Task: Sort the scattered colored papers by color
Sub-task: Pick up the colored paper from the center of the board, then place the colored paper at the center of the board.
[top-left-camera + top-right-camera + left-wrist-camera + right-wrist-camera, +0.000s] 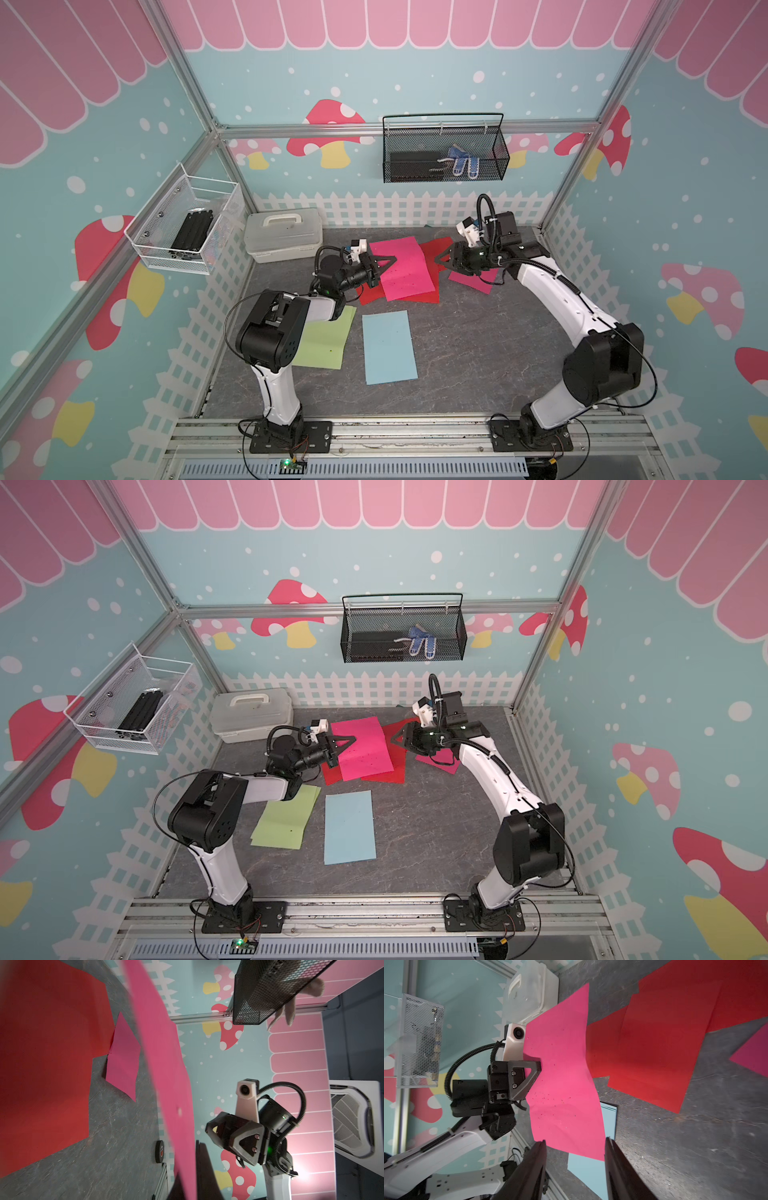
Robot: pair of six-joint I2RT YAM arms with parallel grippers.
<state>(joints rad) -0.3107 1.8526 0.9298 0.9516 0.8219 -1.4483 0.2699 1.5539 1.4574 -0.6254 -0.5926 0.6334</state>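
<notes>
Pink paper (405,272) — thin, creased, left pincer (390,262) clamped

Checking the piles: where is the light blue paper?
In both top views the light blue paper lies flat mid-table, right of the light green paper and nearer the robot than the red papers.

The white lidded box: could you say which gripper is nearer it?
Left. The left gripper, shut on the raised pink sheet, is on the sheet's edge toward the white lidded box; the right gripper is off its opposite edge.
</notes>
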